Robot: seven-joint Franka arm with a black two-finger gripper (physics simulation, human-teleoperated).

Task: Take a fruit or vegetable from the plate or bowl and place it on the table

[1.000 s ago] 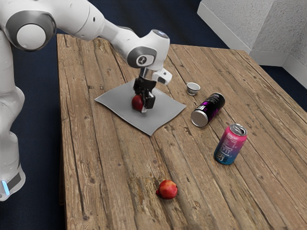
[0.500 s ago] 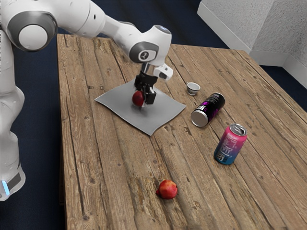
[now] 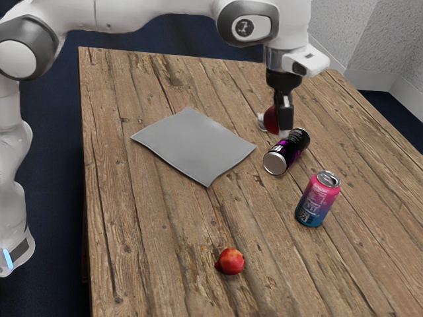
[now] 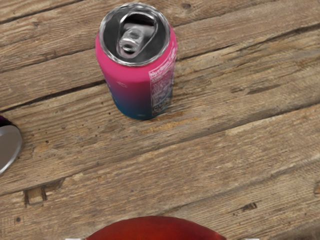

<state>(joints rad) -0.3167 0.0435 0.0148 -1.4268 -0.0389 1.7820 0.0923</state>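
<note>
taking the exterior view left to right, with twelve at its top and the dark red fruit (image 3: pixel 271 120) as the clock's centre: the grey plate (image 3: pixel 192 145) lies between eight and nine o'clock, the orange-red fruit (image 3: pixel 231 261) between six and seven, and the little cup (image 3: pixel 262 123) at nine, partly hidden. the tool (image 3: pixel 281 127) has the dark red fruit pinched between its fingers, held over the table (image 3: pixel 152 231) and away from the plate. the black can (image 3: pixel 286 153) lies on its side at five, with the pink and blue can (image 3: pixel 318 199) upright farther out that way.

the step in hand, i judge, is the setting down. best to ease toward six first, onto the wood between plate and upright can, since the cup could tip and the lying can could roll. lower straight, let the fruit touch wood, then spread the fingers slowly so it doesn't roll, and rise straight up.

counted: one plate, two fruits, one cup, one tool, two cans, one table.
</note>
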